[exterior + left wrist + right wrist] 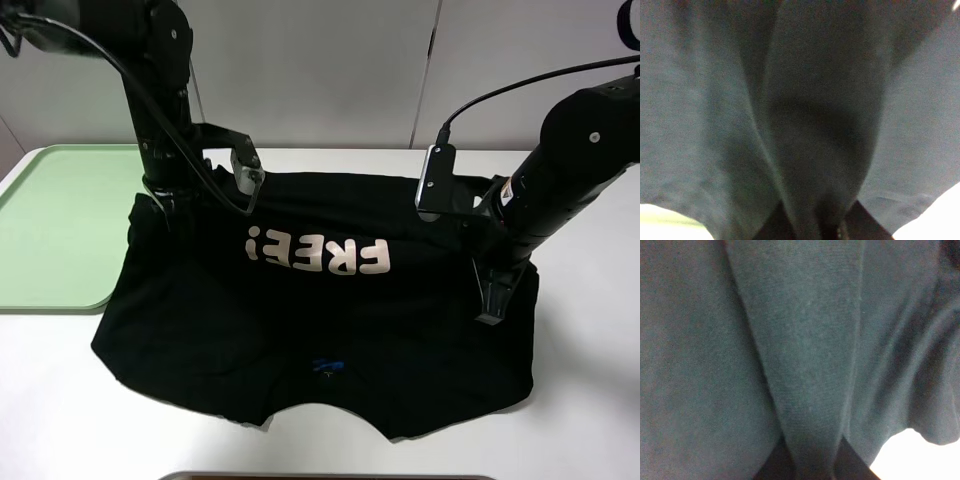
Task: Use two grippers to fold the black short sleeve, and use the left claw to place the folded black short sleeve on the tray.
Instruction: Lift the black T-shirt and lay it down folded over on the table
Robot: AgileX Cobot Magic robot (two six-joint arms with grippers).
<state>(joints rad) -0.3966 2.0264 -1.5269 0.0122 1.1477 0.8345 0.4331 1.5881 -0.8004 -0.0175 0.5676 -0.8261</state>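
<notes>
The black short sleeve (300, 320) is being lifted off the white table with its pale "FREE!" lettering (318, 252) upside down and the blue neck label (326, 367) near the front. My left gripper (160, 205) is shut on the shirt's far left edge, beside the tray (50, 230). My right gripper (493, 305) is shut on the shirt's right side. In the left wrist view a ridge of black cloth (805, 150) runs into the left gripper (810, 232). The right wrist view shows a fold of cloth (805, 365) pinched in the right gripper (812, 472). Both sets of fingertips show at the bottom of the wrist views.
The mint-green tray sits at the table's left edge, with its corner (660, 220) showing in the left wrist view. Bare white table (590, 340) lies to the right of the shirt and in front of it. A grey panelled wall (330, 70) stands behind. A brown edge (330, 477) shows at the front.
</notes>
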